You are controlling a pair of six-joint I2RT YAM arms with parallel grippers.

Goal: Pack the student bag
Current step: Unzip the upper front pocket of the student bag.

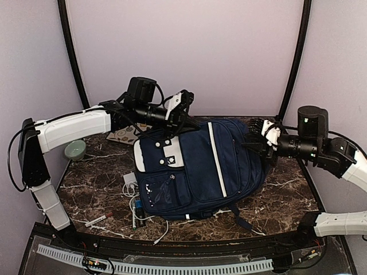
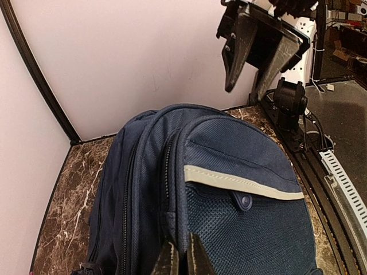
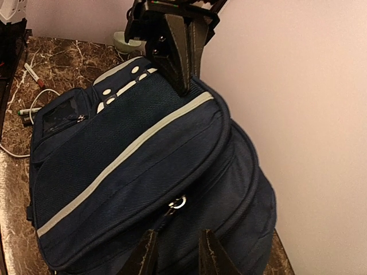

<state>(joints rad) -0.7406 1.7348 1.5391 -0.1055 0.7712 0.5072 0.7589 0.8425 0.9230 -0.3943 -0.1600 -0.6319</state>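
We see the left gripper point(image 2: 182, 262) pinching the student bag point(image 1: 200, 166) tight — the right gripper point(image 3: 178, 255), jaws partly apart, grips nothing, near a zipper pull point(image 3: 178, 203).

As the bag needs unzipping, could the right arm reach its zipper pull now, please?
Probably yes: the right arm has its jaws apart, just short of the zipper pull on the backpack, nothing between.
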